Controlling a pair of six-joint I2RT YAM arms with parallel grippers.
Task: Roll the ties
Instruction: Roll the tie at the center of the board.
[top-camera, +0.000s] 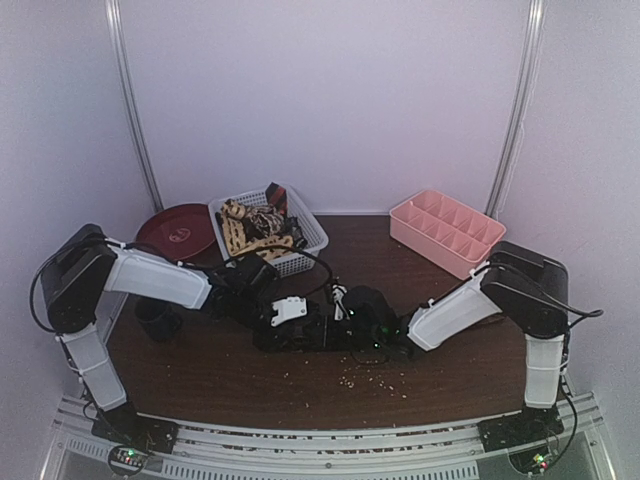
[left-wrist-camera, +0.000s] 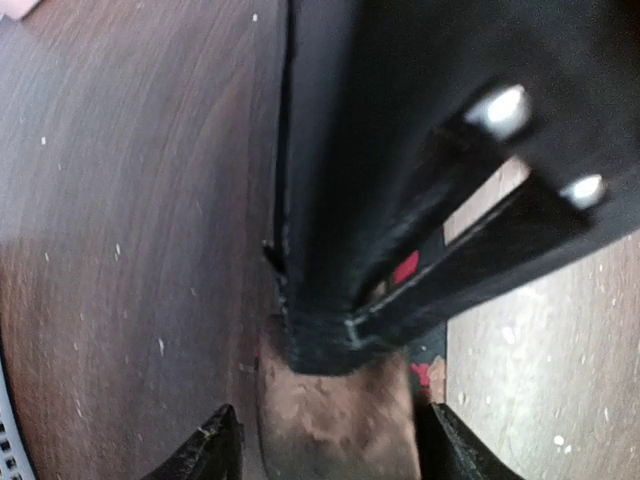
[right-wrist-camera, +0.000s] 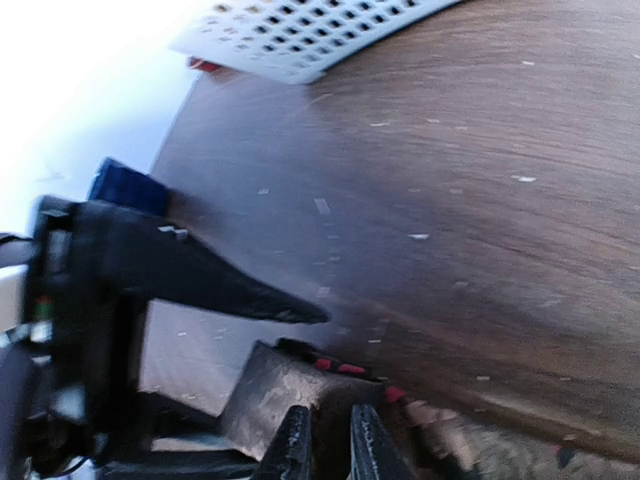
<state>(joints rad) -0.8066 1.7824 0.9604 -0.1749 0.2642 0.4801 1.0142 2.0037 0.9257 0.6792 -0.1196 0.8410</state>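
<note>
A brownish tie (left-wrist-camera: 335, 425) with red specks lies on the dark table between the two arms. My left gripper (left-wrist-camera: 335, 452) stands open astride it, one fingertip on each side of the fabric. My right gripper (right-wrist-camera: 331, 445) is shut on a fold of the same tie (right-wrist-camera: 265, 385); its black body fills the upper part of the left wrist view. In the top view both grippers, left (top-camera: 290, 322) and right (top-camera: 345, 325), meet at mid-table. More ties (top-camera: 262, 225), tan-patterned and dark, are heaped in the white basket (top-camera: 312, 240).
A dark red plate (top-camera: 178, 230) lies at the back left, and a pink divided tray (top-camera: 447, 230) at the back right. A small dark mug (top-camera: 158, 320) stands by the left arm. Crumbs (top-camera: 375, 378) dot the table in front of the grippers.
</note>
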